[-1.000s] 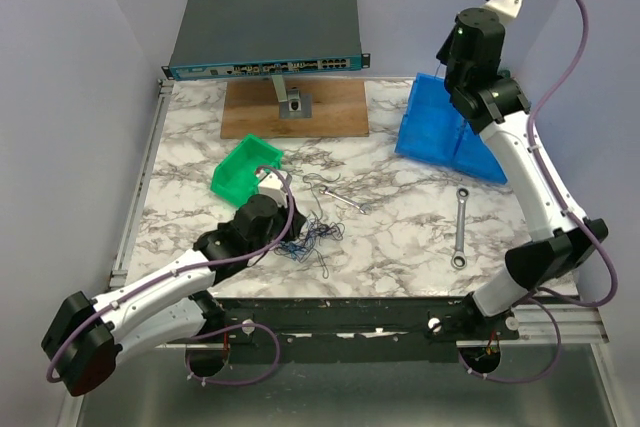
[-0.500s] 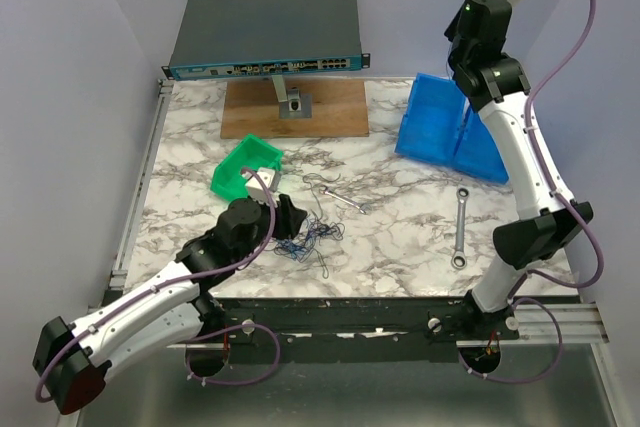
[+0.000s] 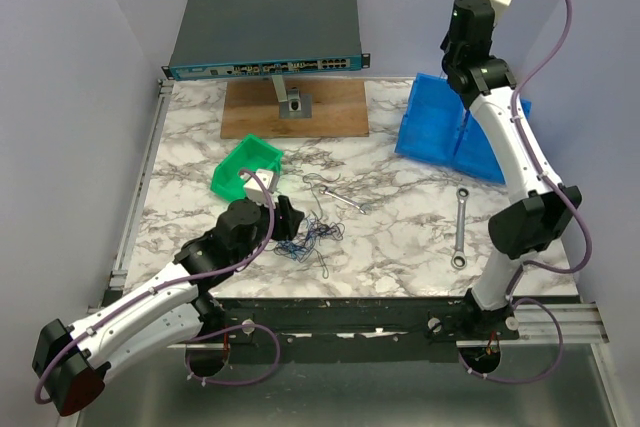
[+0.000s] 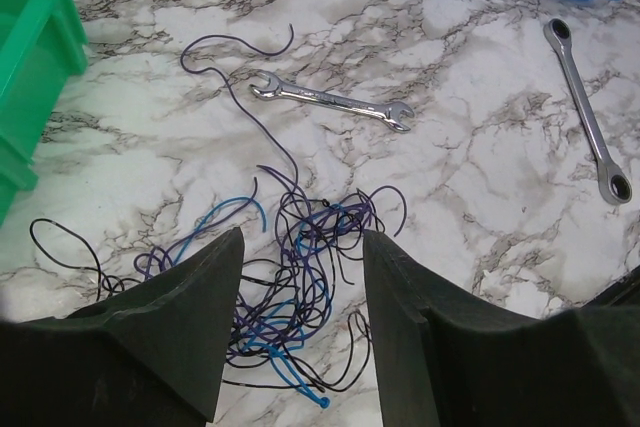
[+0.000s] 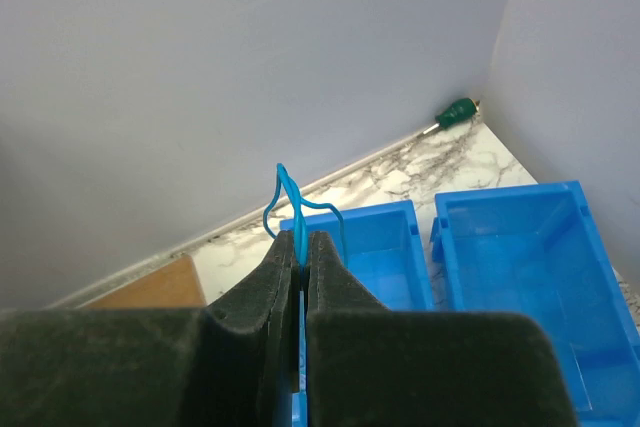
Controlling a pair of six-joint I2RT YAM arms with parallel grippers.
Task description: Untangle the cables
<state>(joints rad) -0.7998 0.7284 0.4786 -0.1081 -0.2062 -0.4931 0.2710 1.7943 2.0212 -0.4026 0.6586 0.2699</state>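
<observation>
**While one claw pinches a strand, the other hangs partly open above the tangle**

Where the right claw (image 5: 298, 239) is raised high near the back wall, its two dark fingers are pressed together with almost no gap. They clamp a thin blue wire (image 5: 285, 192), whose small loop pokes out just past the tips. Beyond and below those tips lie two blue plastic bins (image 5: 520, 257) side by side. Further off, in the far corner where the walls meet, rests a small green-handled object (image 5: 458, 110).

The left claw (image 4: 300, 237) stands partly open and grips nothing. Between its fingers, and just ahead of them, lies the scribbly bundle of hair-thin blue and dark cables (image 4: 320, 222) on the white marbled tabletop (image 4: 480, 177). The fingertips do not touch the strands. One dark strand trails forward from the bundle towards a small silver open-ended wrench (image 4: 330, 102), which lies ahead of the claw. To its left sits a green plastic bin (image 4: 35, 57). Well off to the right lies a longer silver ratchet wrench (image 4: 590, 112).
</observation>
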